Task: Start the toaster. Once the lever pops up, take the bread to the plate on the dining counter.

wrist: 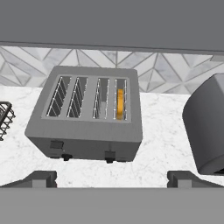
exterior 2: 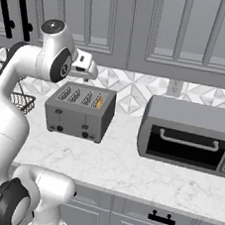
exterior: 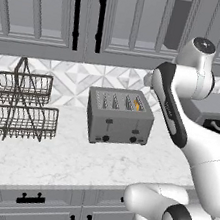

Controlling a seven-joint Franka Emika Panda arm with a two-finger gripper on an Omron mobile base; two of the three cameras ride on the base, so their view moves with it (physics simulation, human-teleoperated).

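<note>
Grey metal toaster (wrist: 85,131) with black levers and knobs; a golden-orange edge of bread (wrist: 120,104) glows in one slot. The counter (exterior: 68,161) is white marble, faintly grey-veined. Backsplash (wrist: 166,72) shows grey-white geometric tiles. Dark wire basket rack (exterior: 21,105); grey toaster oven (exterior 2: 189,136).

Beyond the fingertips (wrist: 43,178), the bread (wrist: 120,104) sat mostly sunk inside the toaster (wrist: 87,116); rightward, the toaster oven (wrist: 205,131) was cropped.

No readable text, labels, brands or numbers anywhere. Toaster (wrist: 87,118) front has plain levers and knobs, no markings legible. Toaster oven (exterior 2: 189,136) shows no print either. Cabinets blank.
</note>
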